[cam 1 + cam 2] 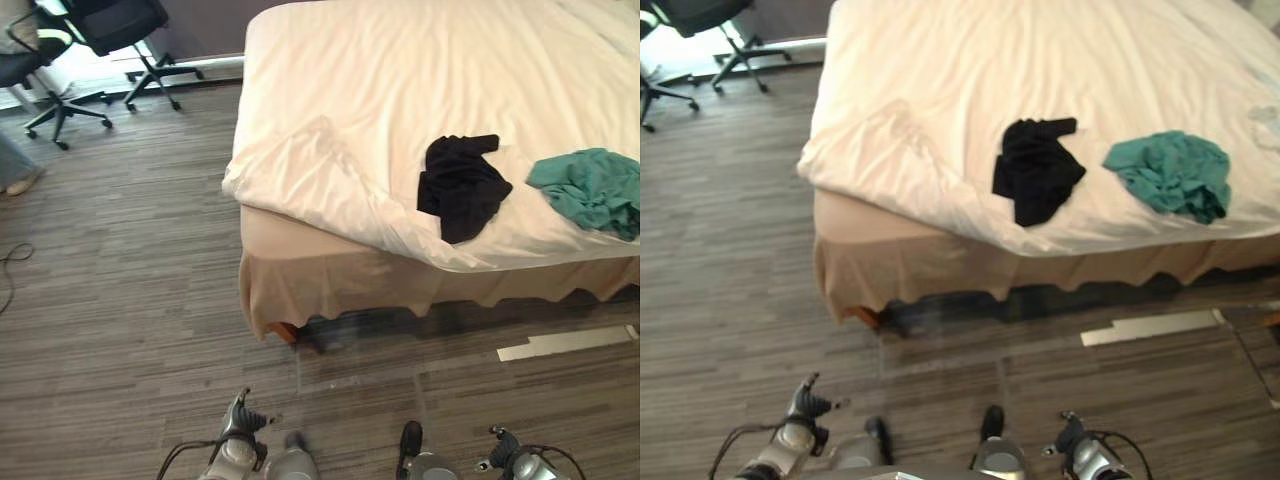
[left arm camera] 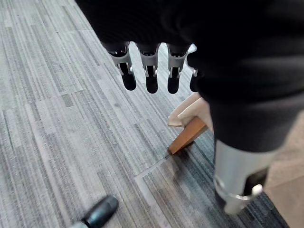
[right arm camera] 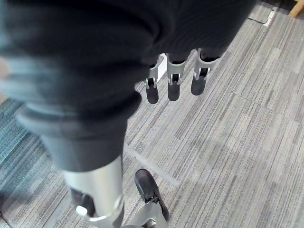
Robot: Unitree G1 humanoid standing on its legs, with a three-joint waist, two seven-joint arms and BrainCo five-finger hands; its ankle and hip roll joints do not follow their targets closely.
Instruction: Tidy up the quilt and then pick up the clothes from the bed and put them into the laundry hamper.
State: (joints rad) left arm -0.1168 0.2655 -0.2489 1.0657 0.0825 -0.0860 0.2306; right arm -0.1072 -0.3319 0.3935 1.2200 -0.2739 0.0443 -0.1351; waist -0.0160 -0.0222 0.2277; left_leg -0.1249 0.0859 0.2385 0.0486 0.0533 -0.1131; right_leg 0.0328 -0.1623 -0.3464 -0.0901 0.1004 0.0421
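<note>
Cream-white quilt (image 1: 400, 90) lies rumpled at its near corner, a black garment (image 1: 460, 185) and crumpled teal garment (image 1: 592, 188) on top near the bed's edge. We judge tidying not yet begun; next we must reach for that corner. Our left hand (image 2: 149, 71) and right hand (image 3: 173, 80) hang relaxed over grey carpet, holding nothing.

A bedroom that looks set up inside an office: a bed (image 1: 300, 270) with a cream quilt (image 1: 400, 90) and loose clothes (image 1: 460, 185) stands on grey striped carpet tiles (image 1: 120, 300), with black wheeled office chairs (image 1: 125, 35) near a bright window.
</note>
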